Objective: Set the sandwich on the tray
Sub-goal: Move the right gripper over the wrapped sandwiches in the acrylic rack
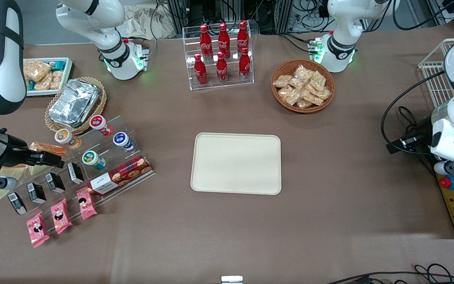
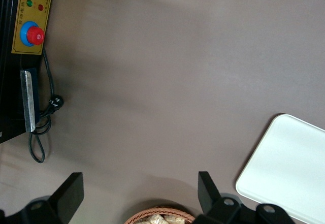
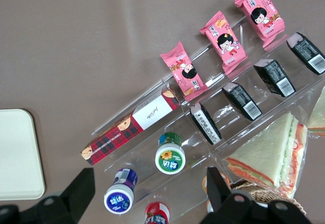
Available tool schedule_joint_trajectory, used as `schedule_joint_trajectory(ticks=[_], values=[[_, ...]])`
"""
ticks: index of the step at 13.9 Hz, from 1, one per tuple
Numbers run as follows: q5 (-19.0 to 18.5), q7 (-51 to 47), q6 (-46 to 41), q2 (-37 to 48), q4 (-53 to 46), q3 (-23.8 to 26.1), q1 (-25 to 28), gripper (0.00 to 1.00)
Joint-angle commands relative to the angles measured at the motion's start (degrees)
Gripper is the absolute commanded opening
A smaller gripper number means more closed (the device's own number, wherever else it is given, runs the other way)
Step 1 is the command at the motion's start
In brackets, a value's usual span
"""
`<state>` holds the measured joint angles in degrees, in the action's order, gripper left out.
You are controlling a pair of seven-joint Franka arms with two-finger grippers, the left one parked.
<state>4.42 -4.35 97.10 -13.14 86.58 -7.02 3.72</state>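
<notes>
Right wrist view: gripper (image 3: 147,193) spread wide and empty above the clear rack (image 3: 223,132), sandwich (image 3: 271,155) off to one finger's outer side, tray (image 3: 18,155) well apart.

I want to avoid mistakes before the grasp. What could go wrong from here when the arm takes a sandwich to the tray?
1. The open tool hovers above the small round tubs, not the sandwich; it may close on the wrong item.
2. The sandwich sits in the clear stepped rack; a finger may catch it.
3. The tray lies apart from the rack, so a loose grip on the wrap could slip.
</notes>
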Motion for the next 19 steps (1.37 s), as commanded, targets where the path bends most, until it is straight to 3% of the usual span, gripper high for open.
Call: schedule_joint_trajectory(ticks=[1, 6, 15, 19], values=[[0.5, -0.2, -0.7, -0.7, -1.9, 0.0, -0.1, 0.98], [0.5, 0.0, -1.0, 0.3, -1.9, -0.5, -0.8, 0.98], [0.9, 0.0, -3.0, 2.0, -1.2, -2.1, -9.4, 0.98], [0.4, -3.9, -2.6, 1.9, -1.3, -2.3, -9.6, 0.98]])
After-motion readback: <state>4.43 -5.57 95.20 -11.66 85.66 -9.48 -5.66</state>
